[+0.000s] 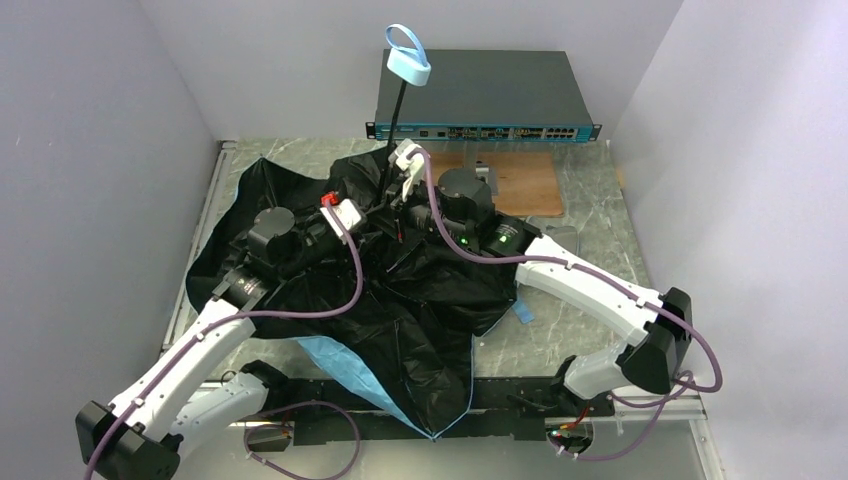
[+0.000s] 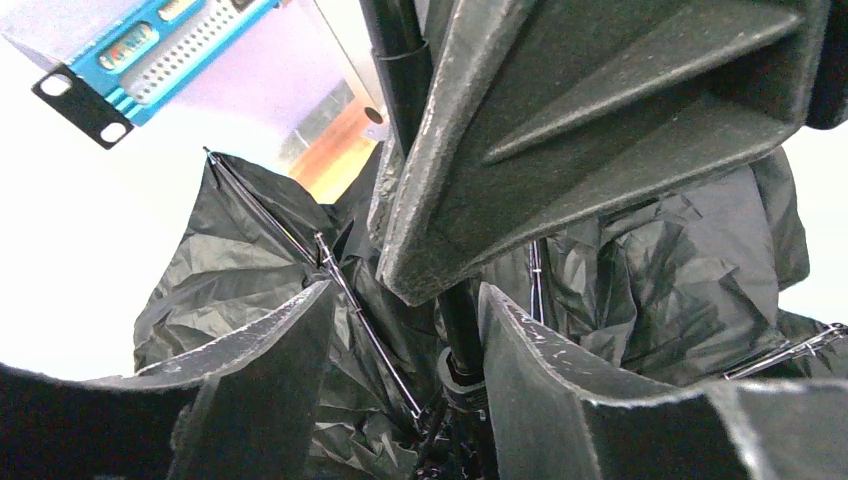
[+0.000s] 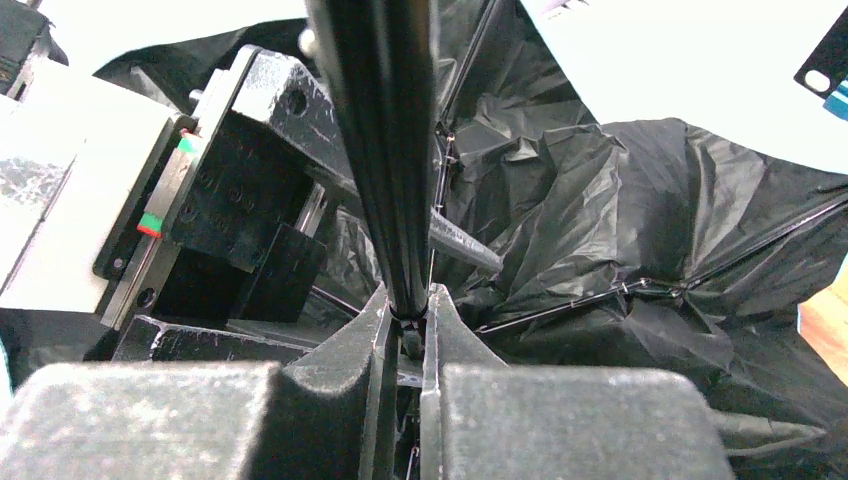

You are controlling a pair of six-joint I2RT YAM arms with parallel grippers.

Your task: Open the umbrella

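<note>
The umbrella lies upside down, its black underside [image 1: 420,290] spread over the table with a sky-blue edge [image 1: 340,365] at the front. Its thin black shaft [image 1: 397,120] stands up to the pale-blue handle [image 1: 409,68] with the loop strap. My right gripper [image 1: 392,190] is shut on the shaft [image 3: 395,180] low down, the fingers pinching it in the right wrist view [image 3: 405,305]. My left gripper [image 1: 372,218] is open. Its fingers [image 2: 270,370] stand either side of the shaft and runner [image 2: 462,365], which lie against the right-hand finger. Ribs [image 2: 340,290] show over the crumpled fabric.
A black and blue network switch [image 1: 485,95] stands at the back, also in the left wrist view [image 2: 150,40]. A wooden board [image 1: 525,185] lies in front of it. Enclosure walls close in left, right and back. Purple cables loop off both arms.
</note>
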